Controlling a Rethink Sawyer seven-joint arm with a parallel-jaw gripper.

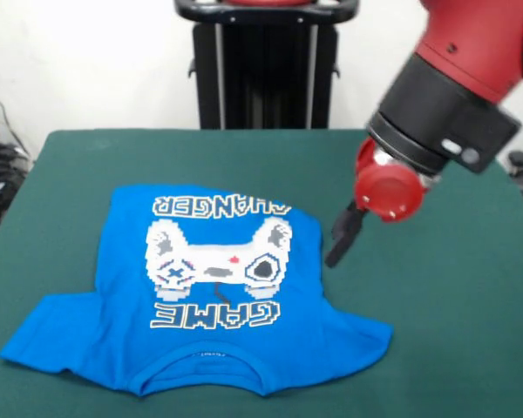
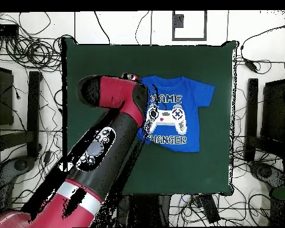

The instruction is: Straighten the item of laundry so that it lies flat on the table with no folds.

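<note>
The bright blue T-shirt (image 1: 213, 287) lies print up on the dark green table (image 1: 444, 322), collar toward the front edge, both sleeves spread. Its hem side near the "CHANGER" lettering looks slightly tucked at the right corner. My gripper (image 1: 342, 237) hangs under the red wrist, just off the shirt's right edge and close over the table; I cannot tell how it stands. In the overhead view the shirt (image 2: 174, 113) lies at the table's (image 2: 210, 166) middle, and the red arm (image 2: 118, 104) covers its left edge and hides the gripper.
The black pedestal (image 1: 266, 61) stands behind the table's far edge. Cables (image 2: 32, 47) and black stands (image 2: 252, 119) surround the table on the floor. Green tabletop shows all around the shirt.
</note>
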